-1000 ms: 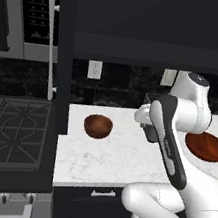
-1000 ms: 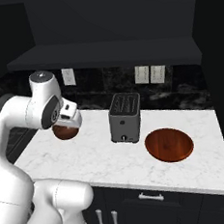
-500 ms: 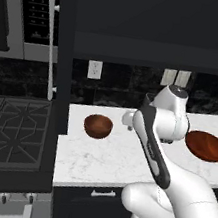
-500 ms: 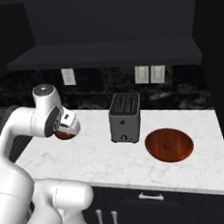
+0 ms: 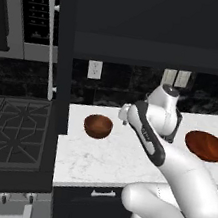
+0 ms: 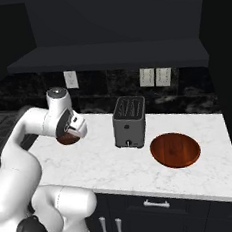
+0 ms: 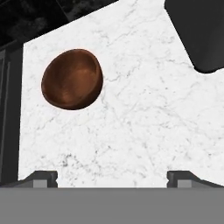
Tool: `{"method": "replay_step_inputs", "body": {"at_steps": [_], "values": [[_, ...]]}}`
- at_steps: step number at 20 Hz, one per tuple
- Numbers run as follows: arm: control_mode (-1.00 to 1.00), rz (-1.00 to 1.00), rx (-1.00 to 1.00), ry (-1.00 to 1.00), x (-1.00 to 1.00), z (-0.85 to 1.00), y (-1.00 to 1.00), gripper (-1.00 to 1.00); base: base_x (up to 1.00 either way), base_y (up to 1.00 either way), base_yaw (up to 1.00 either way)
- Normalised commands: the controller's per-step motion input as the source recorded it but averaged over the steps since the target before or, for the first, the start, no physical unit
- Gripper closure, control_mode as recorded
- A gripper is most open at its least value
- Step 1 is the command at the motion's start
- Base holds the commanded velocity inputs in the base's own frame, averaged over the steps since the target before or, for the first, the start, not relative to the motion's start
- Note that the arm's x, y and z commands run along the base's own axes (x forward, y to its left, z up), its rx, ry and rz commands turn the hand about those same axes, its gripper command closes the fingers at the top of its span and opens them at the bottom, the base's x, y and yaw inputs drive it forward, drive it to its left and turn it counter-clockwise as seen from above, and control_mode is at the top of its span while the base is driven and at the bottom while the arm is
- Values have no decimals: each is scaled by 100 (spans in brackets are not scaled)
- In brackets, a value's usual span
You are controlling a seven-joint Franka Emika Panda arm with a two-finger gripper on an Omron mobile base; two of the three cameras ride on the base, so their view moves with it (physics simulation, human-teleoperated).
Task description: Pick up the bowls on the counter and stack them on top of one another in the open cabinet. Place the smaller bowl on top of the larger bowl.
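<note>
I've moved the arm forward and down over the last second: earlier the hand already sat on the small bowl's side of the counter, now it is further forward and lower there, so I judge the first pick is being lined up and nothing is stacked yet.

Going left to right on the counter [image 5: 102,160]: the small bowl [image 5: 98,126] sits near the left end, just beside the stove [image 5: 10,134], upright, mouth facing up. It is round, so it has no long axis to speak of; in the hand view it reads as slightly oval [image 7: 72,78] only because the camera looks at it on a slant, and its opening tips toward the upper left of that view. Any approach angle across the rim should serve.

Next comes the gripper [image 7: 111,177], hovering over bare marble, well apart from the bowl. Its two tips stand at the far corners of the hand view, so the jaws are spread about as wide as they go, with nothing between them.

Then the toaster [image 6: 129,121], standing between the two bowls.

Furthest right, the big bowl [image 6: 175,149] lies flat on the counter, mouth up, also round and without a long axis.

Above it all the cabinet [image 6: 107,56] shelf is bare and dark; both bowls have yet to go up there
</note>
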Motion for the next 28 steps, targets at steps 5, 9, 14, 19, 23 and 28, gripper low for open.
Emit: {"method": "replay_step_inputs", "body": {"at_steps": [5, 9, 14, 19, 23, 28], "values": [[-100, -9, 12, -2, 37, -46, 23, -100, 0, 0, 0], [-100, -7, 0, 0, 40, -34, 26, -100, 0, 0, 0], [-100, -5, 0, 1, 37, -32, 11, -100, 0, 0, 0], [-100, -3, 0, 0, 43, -31, 5, -100, 0, 0, 0], [-100, -3, 0, 2, 45, -29, 6, -100, 0, 0, 0], [-100, -2, 0, 3, 35, -13, 6, -100, 0, 0, 0]]}}
